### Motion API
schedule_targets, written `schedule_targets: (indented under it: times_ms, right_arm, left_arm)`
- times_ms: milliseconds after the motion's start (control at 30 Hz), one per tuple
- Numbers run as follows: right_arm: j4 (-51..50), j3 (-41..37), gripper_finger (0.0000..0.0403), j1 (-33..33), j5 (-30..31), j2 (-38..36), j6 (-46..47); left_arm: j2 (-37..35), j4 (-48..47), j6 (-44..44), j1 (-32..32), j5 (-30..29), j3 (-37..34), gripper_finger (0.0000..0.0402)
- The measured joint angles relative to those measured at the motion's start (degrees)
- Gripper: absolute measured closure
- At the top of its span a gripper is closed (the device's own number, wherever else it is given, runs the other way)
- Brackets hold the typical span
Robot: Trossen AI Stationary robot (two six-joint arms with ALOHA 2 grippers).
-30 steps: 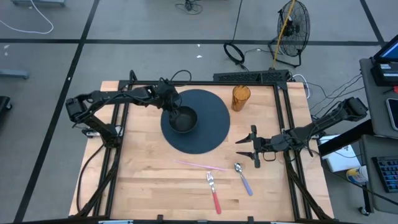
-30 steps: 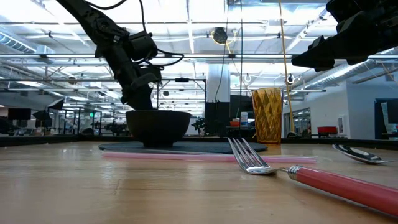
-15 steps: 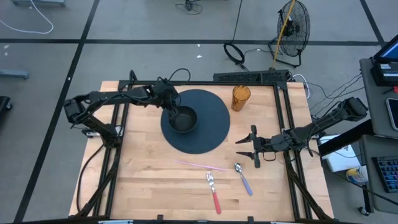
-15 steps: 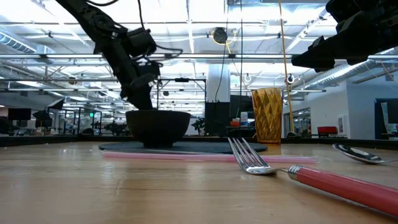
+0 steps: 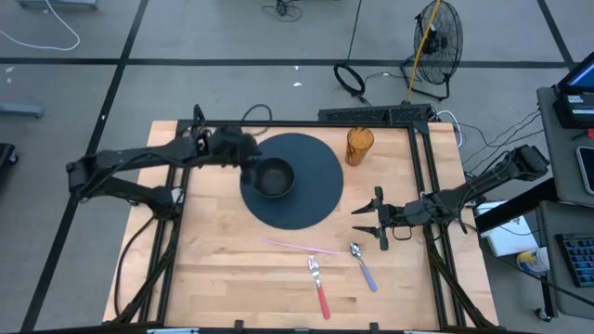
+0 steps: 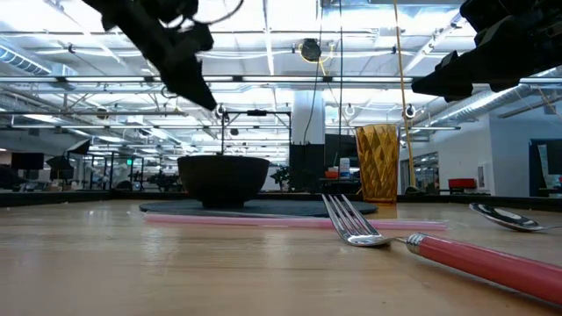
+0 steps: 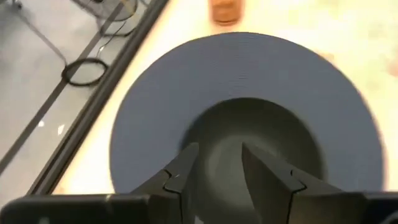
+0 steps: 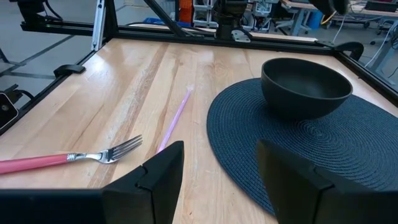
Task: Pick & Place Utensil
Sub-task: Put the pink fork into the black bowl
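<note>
Utensils lie on the wooden table (image 5: 213, 278) on the near side of the round dark mat (image 5: 311, 199), as the high view shows: a fork (image 5: 318, 284) with a red handle, a spoon (image 5: 361, 264) with a purple handle just beside it, and a thin pink straw (image 5: 299, 247) between them and the mat. None of them is held. A black bowl (image 5: 273, 178) stands on the mat, toward its left part; I cannot tell what is inside it from here. An amber cup (image 5: 359, 146) stands just beside the mat's far right edge. The left gripper (image 5: 243, 156) is above the mat's left edge, near the bowl. The right gripper (image 5: 368, 219) waits to the right of the mat, its fingers spread and holding nothing.

In the low view the left gripper (image 6: 209, 99) hangs above the bowl (image 6: 223, 180), apart from it. The fork (image 6: 421, 241) lies nearest to the camera, the straw (image 6: 290, 222) in front of the mat.

In the left wrist view the fingers (image 7: 183, 171) stand apart over the bowl (image 7: 261, 140), with nothing between them, and the bowl looks empty.

In the right wrist view the fingers (image 8: 163, 168) are wide apart and empty; the bowl (image 8: 305, 87) sits on the mat (image 8: 336, 155), and the fork (image 8: 74, 158) and straw (image 8: 174, 119) lie beside the mat.
</note>
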Motion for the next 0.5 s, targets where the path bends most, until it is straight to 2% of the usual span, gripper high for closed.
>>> schedule_targets:
  times_ms: [133, 300, 500]
  right_arm:
    - [-0.43, 0.00, 0.0206, 0.02, -0.39, 0.01, 2.56]
    - [-1.47, -0.02, 0.0206, 0.52, -7.42, 0.06, 6.43]
    - [-1.64, -0.02, 0.0206, 3.88, -5.71, 3.41, 8.17]
  left_arm:
    - [-2.80, -3.53, -0.53, -6.86, -3.23, 0.00, 0.0290]
    - [-3.65, -4.84, -3.08, -16.10, -7.51, 0.00, 0.0294]
    - [-3.24, -4.85, -5.91, -25.92, -13.64, -0.01, 0.0295]
